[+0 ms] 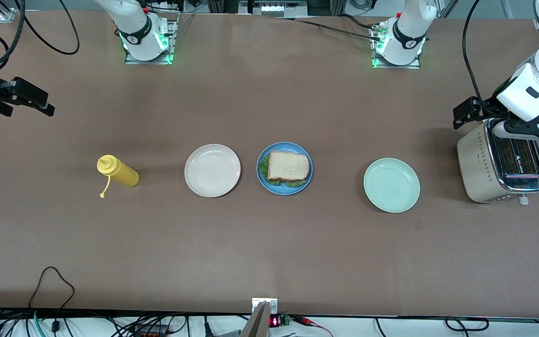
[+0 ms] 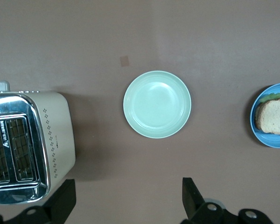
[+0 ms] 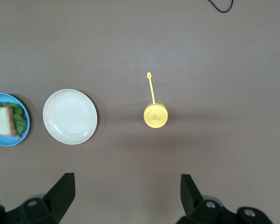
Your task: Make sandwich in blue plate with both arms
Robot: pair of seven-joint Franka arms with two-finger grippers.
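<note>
Mint-green plate [image 1: 391,185] sits bare; I judge sandwich [image 1: 288,166] on blue plate [image 1: 265,180] soft, edge-grabbable, left gripper [image 2: 126,203] over toaster [image 1: 501,168], right gripper [image 3: 126,198] both spread empty.

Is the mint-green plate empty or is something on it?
Empty. The mint-green plate shows a bare surface in the front and left wrist views; the sandwich sits on the blue plate beside it.

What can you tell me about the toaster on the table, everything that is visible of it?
The toaster is a cream-coloured box with a shiny metal top, two empty slots, small dotted patterns on its side and a pale knob at one end. It stands upright at the left arm's end of the table, beside the mint-green plate. The open left gripper is above it.
</note>
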